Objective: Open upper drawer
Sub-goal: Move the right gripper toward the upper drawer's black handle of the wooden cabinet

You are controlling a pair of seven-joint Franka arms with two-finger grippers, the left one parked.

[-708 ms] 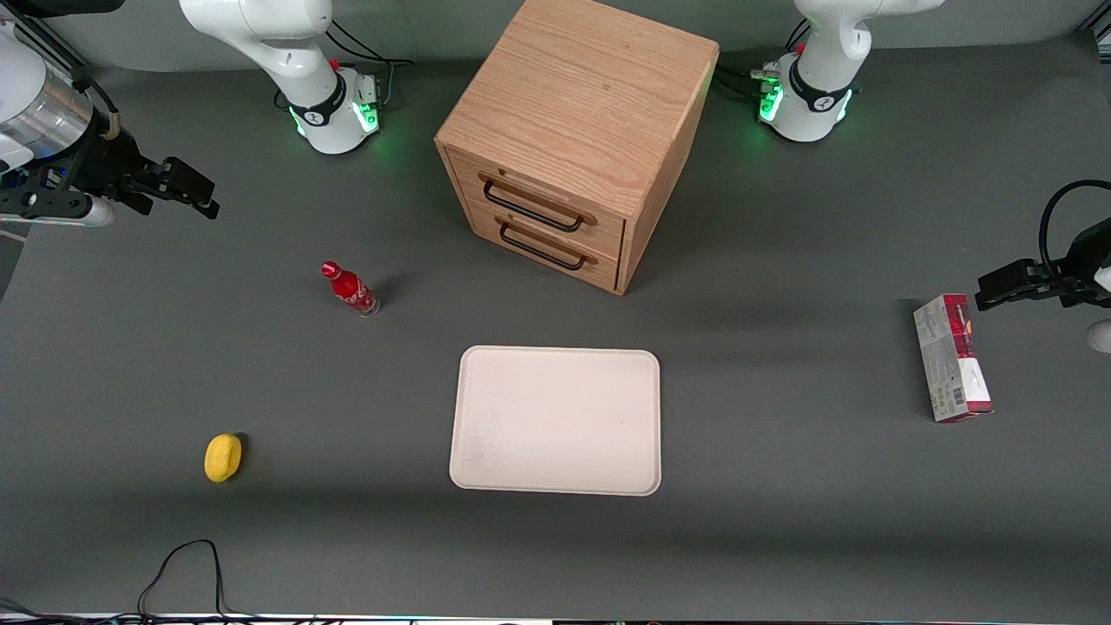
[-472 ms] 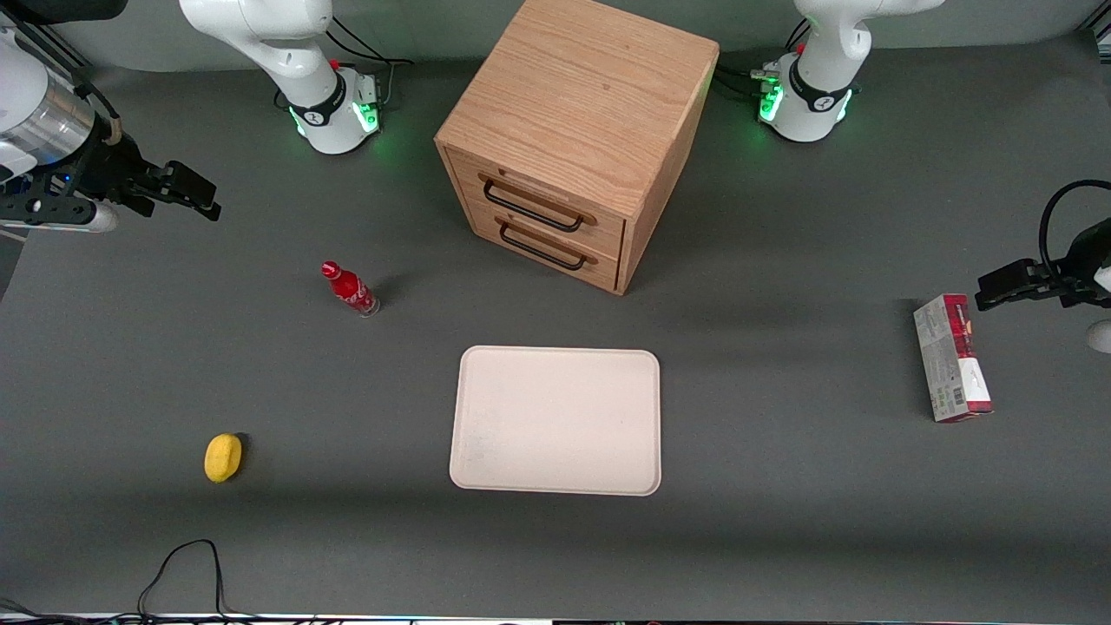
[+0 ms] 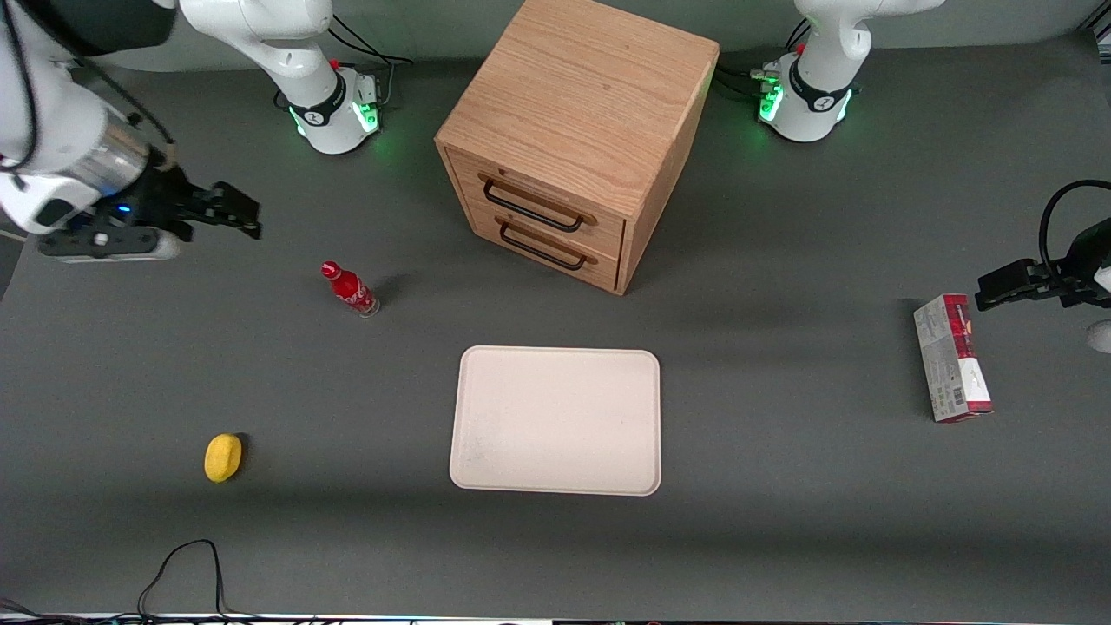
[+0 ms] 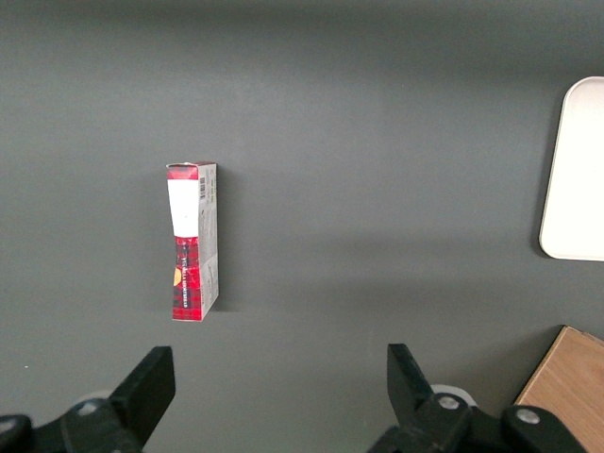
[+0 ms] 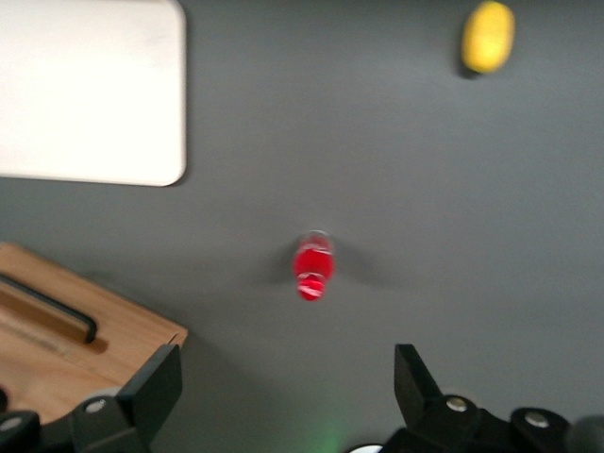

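The wooden cabinet stands at the back middle of the table. Its upper drawer is shut, with a thin black wire handle; the lower twin drawer sits under it. My right gripper is open and empty. It hovers over the table toward the working arm's end, well apart from the cabinet and pointing down. In the right wrist view the gripper is open over bare table, with a corner of the cabinet and one black handle beside it.
A red bottle stands between the gripper and the cabinet, nearer the camera; it also shows in the right wrist view. A cream tray lies in front of the cabinet. A yellow object and a red-and-grey box lie on the table.
My right gripper has moved toward the cabinet and a little nearer the camera. The drawers and the other objects have not moved.
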